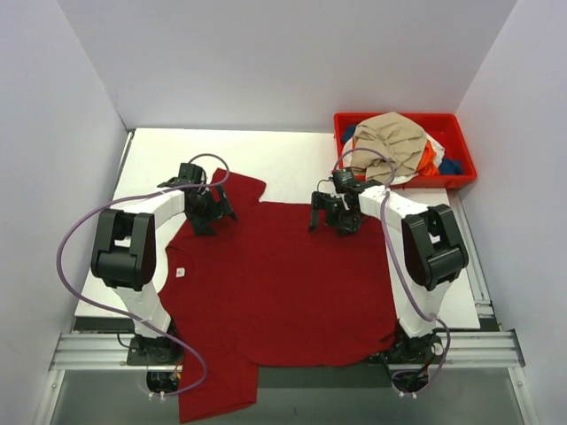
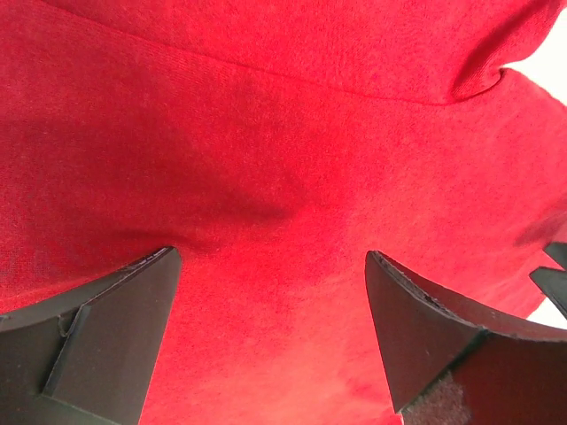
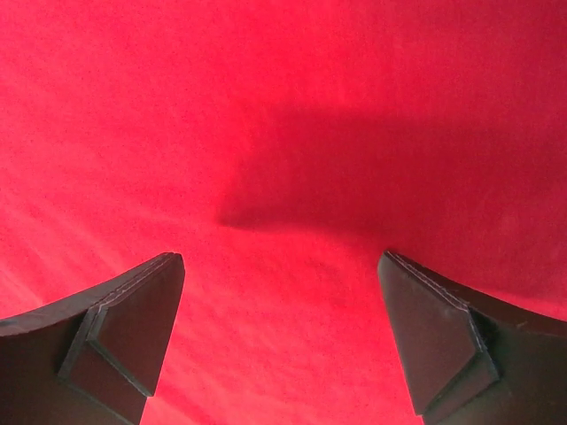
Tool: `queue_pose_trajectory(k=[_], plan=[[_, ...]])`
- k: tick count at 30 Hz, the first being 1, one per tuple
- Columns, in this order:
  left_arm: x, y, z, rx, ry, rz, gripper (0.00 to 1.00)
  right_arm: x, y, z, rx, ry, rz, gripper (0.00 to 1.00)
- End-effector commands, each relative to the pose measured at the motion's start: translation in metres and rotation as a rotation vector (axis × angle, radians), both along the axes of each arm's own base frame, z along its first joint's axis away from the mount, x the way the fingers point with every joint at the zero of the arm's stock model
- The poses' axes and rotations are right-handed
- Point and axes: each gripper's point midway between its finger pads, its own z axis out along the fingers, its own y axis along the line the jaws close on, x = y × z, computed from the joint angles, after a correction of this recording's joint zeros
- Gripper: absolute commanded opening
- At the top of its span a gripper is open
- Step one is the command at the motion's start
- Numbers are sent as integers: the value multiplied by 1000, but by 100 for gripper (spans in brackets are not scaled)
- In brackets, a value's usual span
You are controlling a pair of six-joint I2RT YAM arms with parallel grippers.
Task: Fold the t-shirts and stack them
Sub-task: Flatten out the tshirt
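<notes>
Dark red t-shirt (image 1: 283, 283) spread on table (image 1: 292, 155), left fingers (image 2: 115, 328) apart, right fingers (image 3: 115, 328) apart

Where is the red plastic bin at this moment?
In the top external view, the red plastic bin sits at the table's far right corner, beyond the right gripper, a tan t-shirt heaped inside.
</notes>
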Motion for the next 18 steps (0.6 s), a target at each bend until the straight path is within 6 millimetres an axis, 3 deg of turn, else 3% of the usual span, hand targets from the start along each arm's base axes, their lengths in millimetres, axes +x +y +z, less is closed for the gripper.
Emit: queue_pose_trajectory(k=[1,5,6,9,10,12,13,14,15,16,18], plan=[[26,4,-17,26,-30,-10,97,15,-3,-8,4,26,-40,97],[52,1,-28,24,-26,-30,97,38,-5,-10,-4,14,-56,96],[67,-1,-19,22,-56,-38,97,46,-4,-11,-8,11,-52,96],[81,-2,-27,34,-38,-49,97,67,-6,-11,-36,8,-55,96],[99,-3,-16,35,-74,-48,97,72,-6,-11,-41,6,-58,96],[112,-1,-20,52,-72,-47,97,90,-7,-5,-55,-19,-57,96],[132,-3,-4,48,-122,-44,97,97,-6,-2,-56,-30,-54,96],[140,-3,-9,47,-115,-42,97,100,-7,0,-67,-24,-50,96],[145,-3,-5,51,-115,-44,97,116,-5,9,-73,-60,-44,96],[170,-7,15,47,-179,-47,97,121,-5,13,-76,-69,-41,96],[185,-9,33,57,-217,-56,97,130,-2,23,-75,-93,-29,97]])
